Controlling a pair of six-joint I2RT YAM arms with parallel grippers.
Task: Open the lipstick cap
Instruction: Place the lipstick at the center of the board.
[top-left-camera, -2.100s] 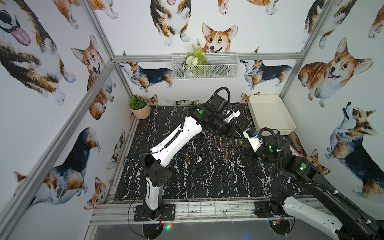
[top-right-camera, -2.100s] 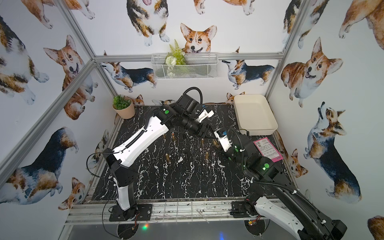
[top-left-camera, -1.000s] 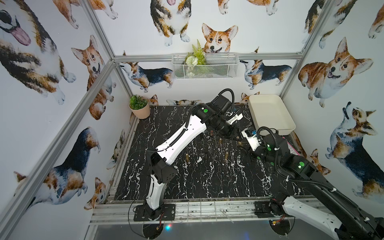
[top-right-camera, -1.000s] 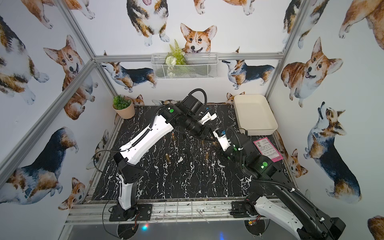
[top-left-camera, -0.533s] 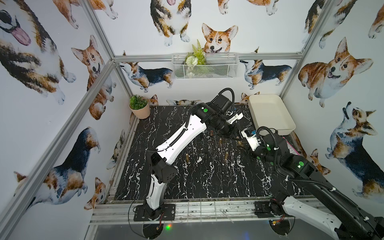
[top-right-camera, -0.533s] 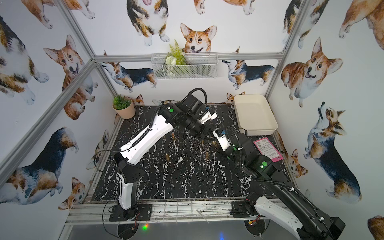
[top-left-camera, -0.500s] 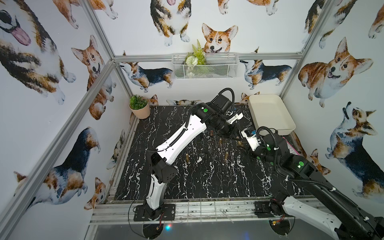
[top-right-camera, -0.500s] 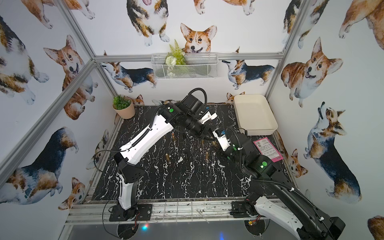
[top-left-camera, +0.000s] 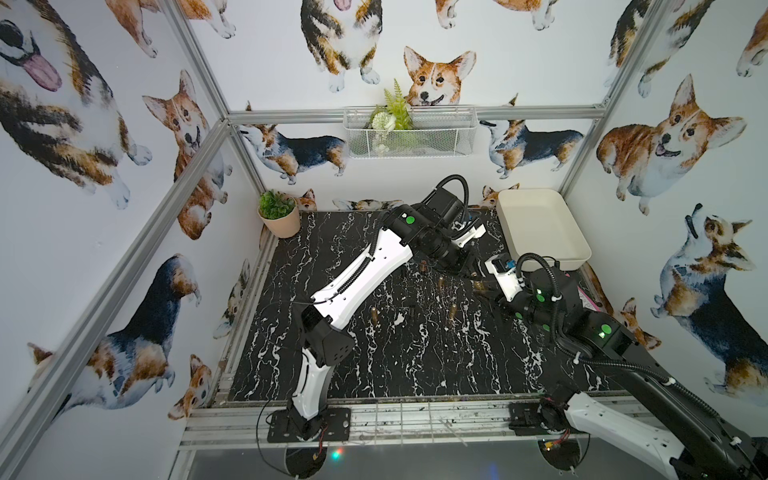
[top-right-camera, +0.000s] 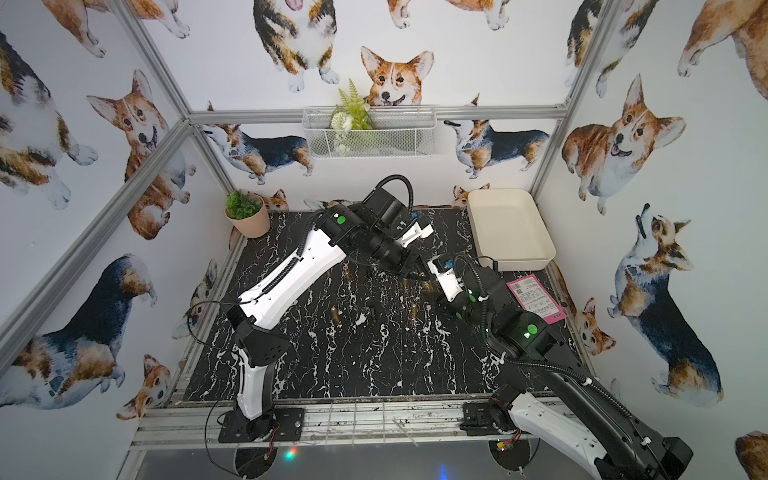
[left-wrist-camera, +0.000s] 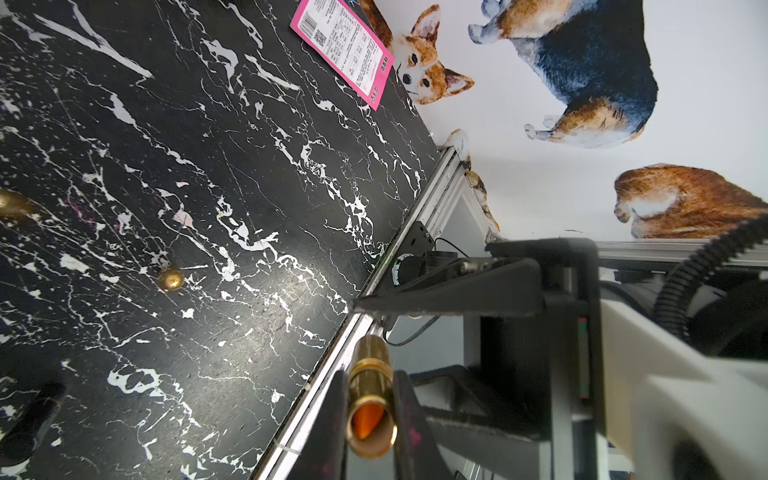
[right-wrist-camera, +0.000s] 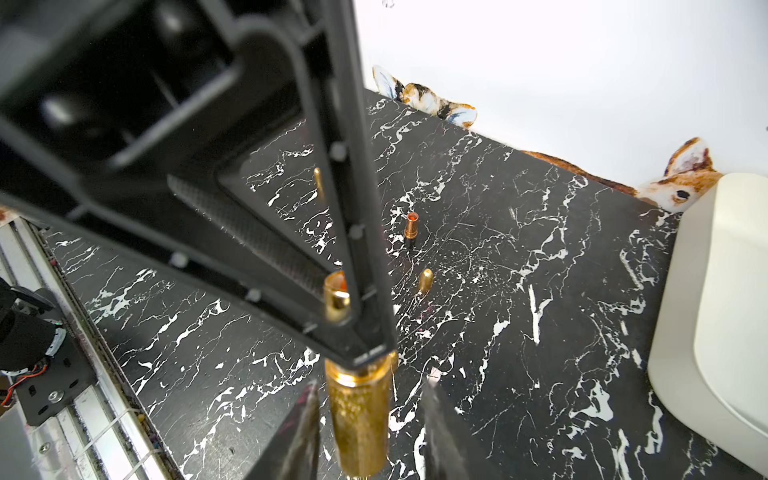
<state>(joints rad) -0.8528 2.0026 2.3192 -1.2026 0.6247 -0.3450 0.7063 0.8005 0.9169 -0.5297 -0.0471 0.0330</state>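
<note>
My left pincer (left-wrist-camera: 370, 376) has just closed narrow on the gold lipstick (left-wrist-camera: 370, 395) — its near end is open, with orange inside. My right pincer (right-wrist-camera: 370, 384) has let go; its jaws stand apart on both sides of the wider gold part. So the hold passed over — I judge the cap is already off. The lipstick hangs above the black table (top-left-camera: 374, 365), about 2 o'clock from its middle.

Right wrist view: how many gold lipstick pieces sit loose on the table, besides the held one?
3: an orange-tipped piece, a rounded piece beside it, a half-hidden piece behind the left hand. That hand blocks much table, so more may be hidden.
</note>
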